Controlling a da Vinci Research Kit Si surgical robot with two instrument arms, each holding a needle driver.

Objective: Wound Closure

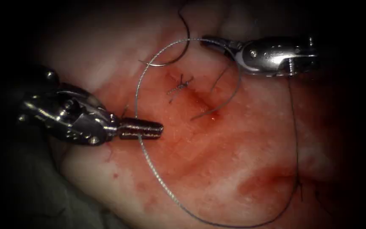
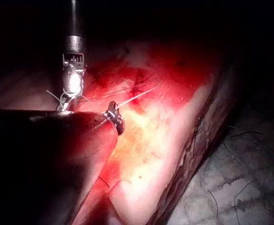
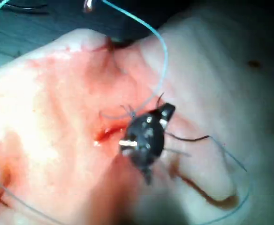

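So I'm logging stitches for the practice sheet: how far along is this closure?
One knotted stitch already sits across the cut. In hand: only the left tool holds thread, left tool left of the cut, right tool above it. The needle lies free on the tissue. The cut's lower end remains open.

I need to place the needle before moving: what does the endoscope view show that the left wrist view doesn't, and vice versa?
Endoscope view: the needle lies free on the tissue, above the cut, seemingly not driven in, held by neither tool; a knot sits on the cut. Left wrist view: the tissue's side wall and the cloth under it. Both: the left tool, shut on the thread, and the right tool, empty, with the thread looped around it.
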